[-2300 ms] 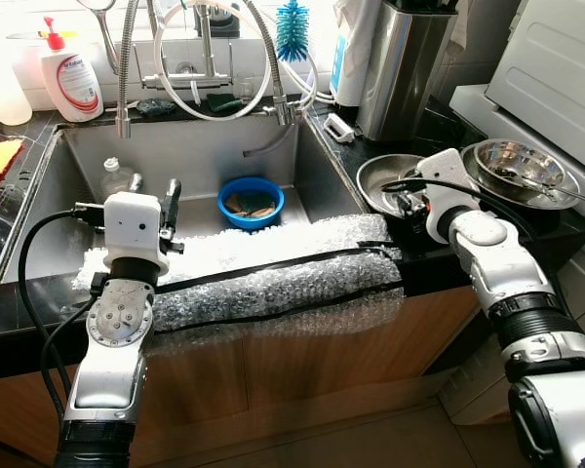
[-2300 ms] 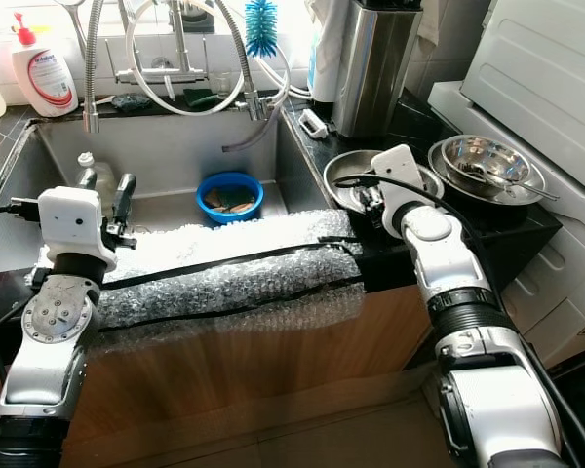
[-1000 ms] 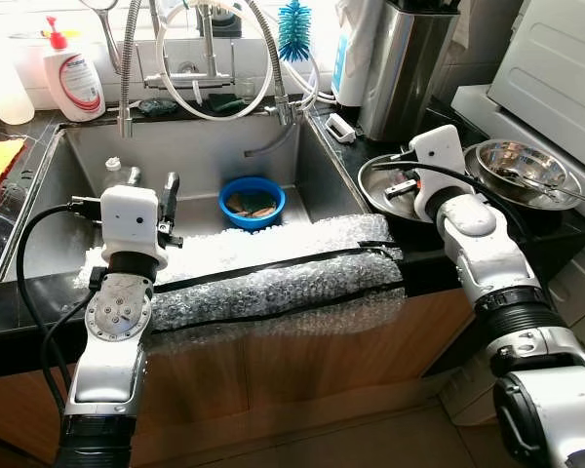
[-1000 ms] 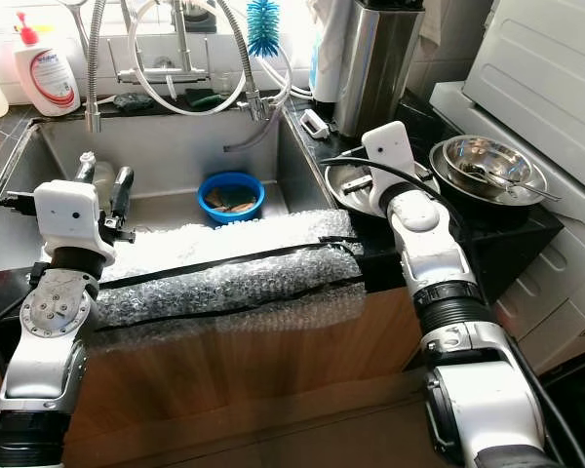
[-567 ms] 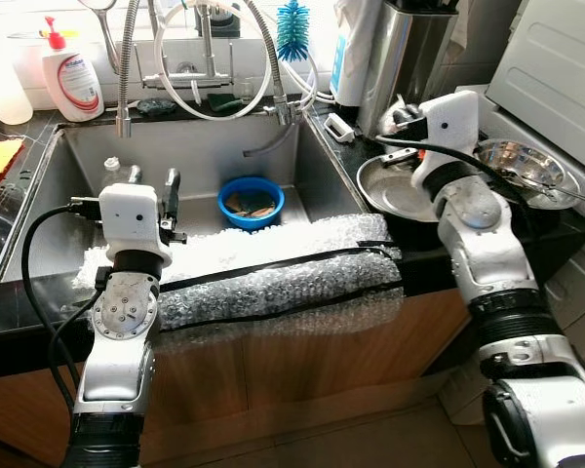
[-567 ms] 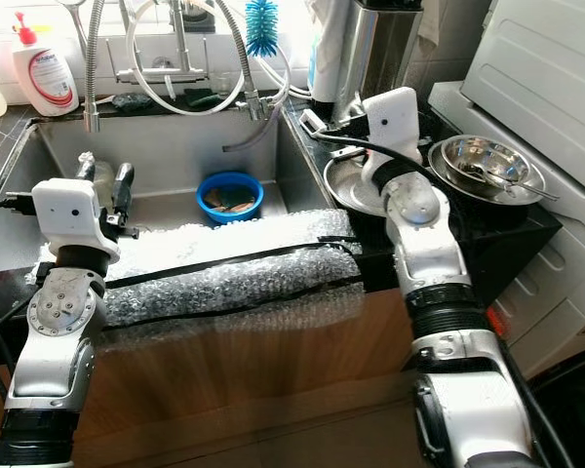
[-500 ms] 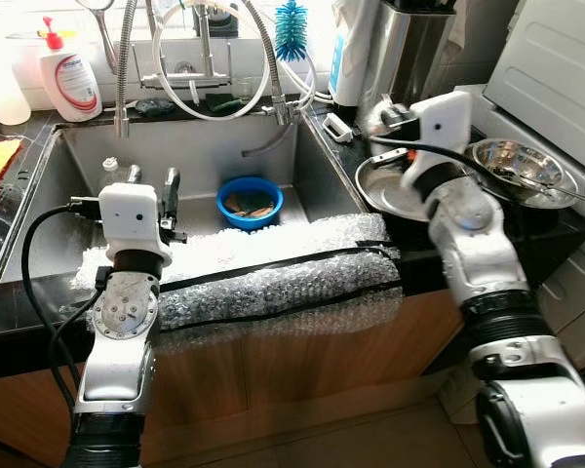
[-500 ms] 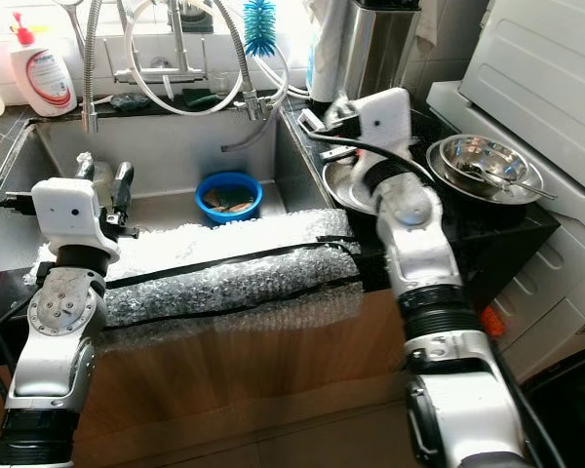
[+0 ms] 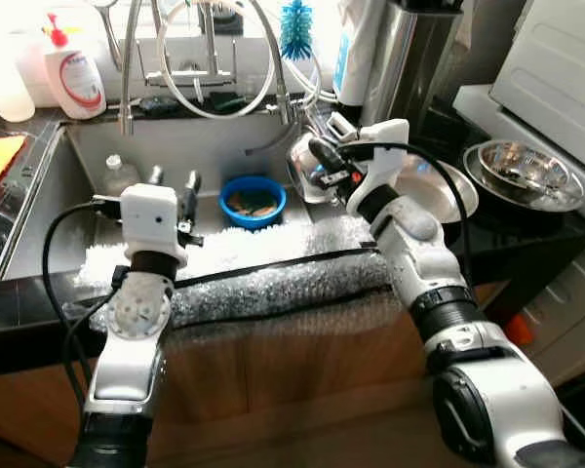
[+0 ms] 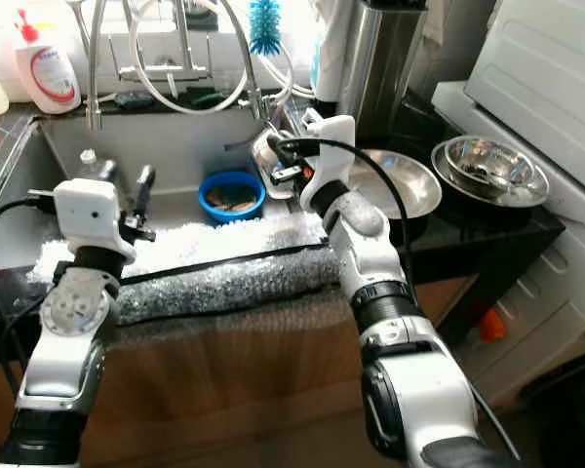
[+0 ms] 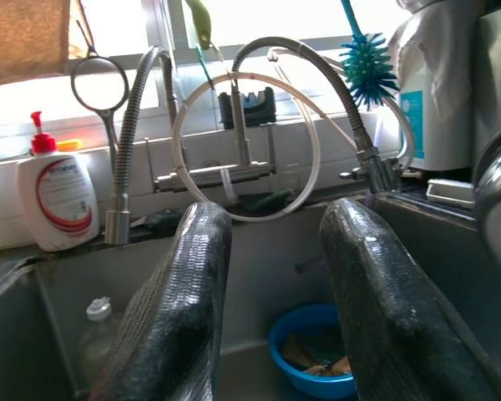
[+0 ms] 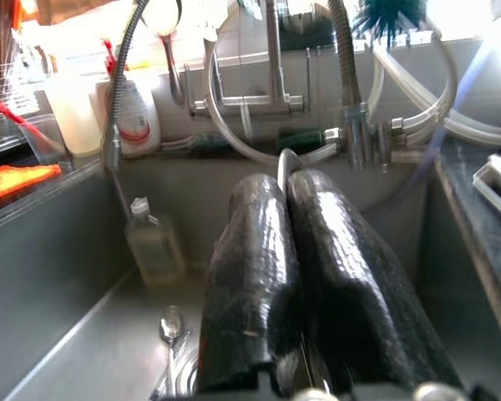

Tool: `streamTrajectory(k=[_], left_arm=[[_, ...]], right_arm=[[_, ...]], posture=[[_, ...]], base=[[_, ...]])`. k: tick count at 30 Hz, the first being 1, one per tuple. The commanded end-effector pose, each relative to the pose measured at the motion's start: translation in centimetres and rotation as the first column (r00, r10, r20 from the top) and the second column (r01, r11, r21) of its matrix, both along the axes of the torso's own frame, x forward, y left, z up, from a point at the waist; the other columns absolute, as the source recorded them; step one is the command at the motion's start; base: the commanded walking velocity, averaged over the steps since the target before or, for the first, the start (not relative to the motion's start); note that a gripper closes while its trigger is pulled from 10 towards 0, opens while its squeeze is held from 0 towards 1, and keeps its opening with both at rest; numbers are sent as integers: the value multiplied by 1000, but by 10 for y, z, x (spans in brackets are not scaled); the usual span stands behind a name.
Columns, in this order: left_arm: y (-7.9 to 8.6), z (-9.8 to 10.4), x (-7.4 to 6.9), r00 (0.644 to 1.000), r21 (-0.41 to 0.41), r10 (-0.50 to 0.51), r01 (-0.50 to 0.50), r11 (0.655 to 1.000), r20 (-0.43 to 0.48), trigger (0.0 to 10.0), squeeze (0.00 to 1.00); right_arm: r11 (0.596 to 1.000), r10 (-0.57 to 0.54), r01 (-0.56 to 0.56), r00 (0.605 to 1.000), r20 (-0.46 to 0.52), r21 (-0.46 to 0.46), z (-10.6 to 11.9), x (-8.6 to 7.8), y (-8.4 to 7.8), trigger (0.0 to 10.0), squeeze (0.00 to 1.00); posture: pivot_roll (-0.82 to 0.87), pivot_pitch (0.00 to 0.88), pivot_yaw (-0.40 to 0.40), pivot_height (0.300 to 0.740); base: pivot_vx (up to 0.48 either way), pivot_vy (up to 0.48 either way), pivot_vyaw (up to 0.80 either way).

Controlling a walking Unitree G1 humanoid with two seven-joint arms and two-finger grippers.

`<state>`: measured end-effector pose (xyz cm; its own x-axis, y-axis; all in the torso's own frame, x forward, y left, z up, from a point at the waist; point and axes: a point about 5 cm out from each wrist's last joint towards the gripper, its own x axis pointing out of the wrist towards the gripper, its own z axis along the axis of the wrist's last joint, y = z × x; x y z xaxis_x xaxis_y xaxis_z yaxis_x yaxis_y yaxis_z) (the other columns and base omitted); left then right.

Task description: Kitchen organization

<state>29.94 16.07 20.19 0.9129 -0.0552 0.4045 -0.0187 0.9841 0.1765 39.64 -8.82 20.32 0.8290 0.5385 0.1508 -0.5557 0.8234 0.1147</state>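
- Steel bowl (image 9: 308, 164), centre of the head view, hangs tilted over the right end of the sink (image 9: 88, 161), pinched by its rim.
- Risk, judged: the thin rim could slip from so narrow a pinch, dropping the bowl onto the blue bowl (image 9: 252, 200) below; a swing could strike the faucet hose (image 9: 273, 68).
- Right gripper (image 9: 327, 166): fingers (image 12: 250, 251) pressed nearly together on the rim edge, which shows as a thin metal strip between them.
- Left gripper (image 9: 172, 185), centre left, hovers above the bubble wrap (image 9: 263, 278); fingers (image 11: 184, 284) spread apart, holding nothing.
- Spoon (image 12: 170, 326) lies on the sink floor.
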Motion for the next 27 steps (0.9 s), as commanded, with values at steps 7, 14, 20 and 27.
streamTrajectory(k=[7, 14, 20, 27], left_arm=[[-6, 1, -2, 1000, 10, -30, 30, 999, 3, 10000, 0], [-8, -1, -2, 999, 10, -37, 37, 999, -2, 10000, 0], [-10, -2, -3, 999, 7, -42, 42, 999, -7, 10000, 0], [-11, -1, -2, 999, 1, -42, 42, 999, -9, 10000, 0]], right_arm=[[1000, 26, -26, 997, -69, -3, -7, 4, 10, 10000, 0], [1000, 4, -6, 993, -122, -14, -20, 3, 10, 10000, 35], [998, -47, 39, 980, -193, -46, -41, -1, 4, 10000, 643], [998, -51, 44, 981, -188, -40, -38, 1, 3, 10000, 1000]], posture=[[104, 0, -93, 740], [104, 0, -87, 740], [104, 0, -83, 740], [99, 0, -84, 740]], base=[[0, 0, 0], [0, 0, 0], [0, 0, 0], [0, 0, 0]])
